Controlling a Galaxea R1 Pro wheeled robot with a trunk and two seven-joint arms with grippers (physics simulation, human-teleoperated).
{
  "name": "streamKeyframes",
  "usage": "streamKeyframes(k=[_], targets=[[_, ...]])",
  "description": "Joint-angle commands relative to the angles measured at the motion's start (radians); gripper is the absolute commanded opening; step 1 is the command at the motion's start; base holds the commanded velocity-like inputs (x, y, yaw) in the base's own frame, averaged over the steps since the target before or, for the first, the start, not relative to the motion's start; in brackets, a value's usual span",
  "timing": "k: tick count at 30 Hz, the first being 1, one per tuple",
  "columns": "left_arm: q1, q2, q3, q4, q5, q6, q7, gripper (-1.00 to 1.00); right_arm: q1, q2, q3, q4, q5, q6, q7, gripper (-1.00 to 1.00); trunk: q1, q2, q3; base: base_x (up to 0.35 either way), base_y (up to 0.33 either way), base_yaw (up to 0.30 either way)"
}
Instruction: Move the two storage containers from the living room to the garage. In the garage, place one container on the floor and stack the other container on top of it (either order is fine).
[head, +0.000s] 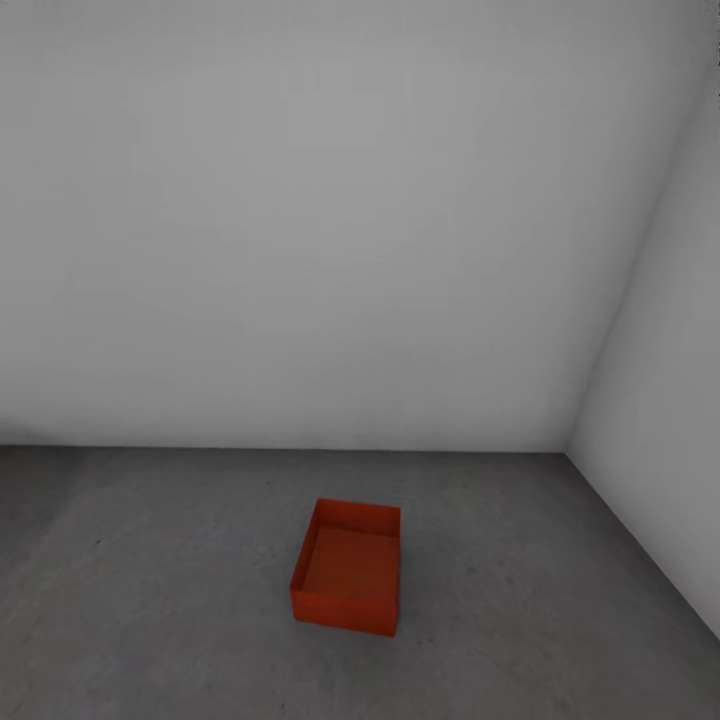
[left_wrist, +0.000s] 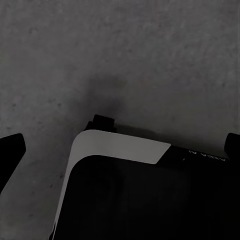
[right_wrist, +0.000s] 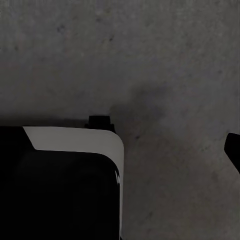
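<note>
A bare garage corner — pale grey walls (head: 300, 220) meeting a rough, dark concrete-like floor (head: 150, 580).

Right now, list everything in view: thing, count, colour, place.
storage container: one, orange-red, open-topped and empty, on the floor ahead near the corner.
floor: one, dark grey, rough, under the container and under both wrist cameras.
walls: two, pale grey, meeting in a corner to the right.
robot base: black with a pale rounded edge, in both wrist views.
left hand: dark fingertips at the picture's edges, wide apart, holding nothing.
right hand: one dark fingertip showing; state unclear.
</note>
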Motion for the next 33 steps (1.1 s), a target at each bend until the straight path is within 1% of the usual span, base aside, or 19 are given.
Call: streamKeyframes(k=[1, 33], targets=[[-0.001, 0.000, 0.007, 0.001, 0.000, -0.003, 0.001, 1.00, -0.001, 0.000, 0.008, 0.003, -0.005, -0.005, -0.002, 1.00, 0.000, -0.001, 0.001, 0.000, 0.000, 0.000], [-0.001, 0.001, 0.009, 0.001, 0.001, -0.002, 0.001, 1.00, -0.001, 0.000, 0.007, 0.003, -0.005, -0.005, -0.002, 1.00, 0.000, -0.001, 0.051, 0.000, 0.000, 0.000]])
